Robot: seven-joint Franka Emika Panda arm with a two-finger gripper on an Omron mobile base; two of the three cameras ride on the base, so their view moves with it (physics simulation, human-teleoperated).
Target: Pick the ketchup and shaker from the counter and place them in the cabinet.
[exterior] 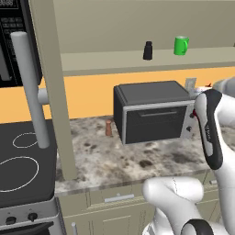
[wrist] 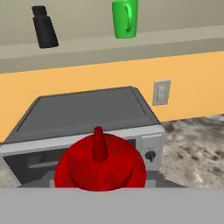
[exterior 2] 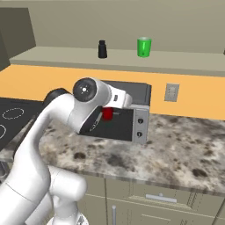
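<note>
Up on the cabinet's inner shelf, the black shaker already stands upright, well apart from the green mug to its right, but the brown shaker still stands on the counter, left of the toaster oven. What remains is that shaker and the ketchup: in the hand view its red body and narrow cap sit right at the bottom, close against the camera, and the right base view shows a patch of red at the end of the arm, in front of the toaster oven. It appears lifted off the granite bench and carried by the gripper, though the fingers themselves are hidden, so whether they are clamped on it cannot be told for certain. Judging by this, the bottle must yet be raised to shelf height and set down beside the black shaker
</note>
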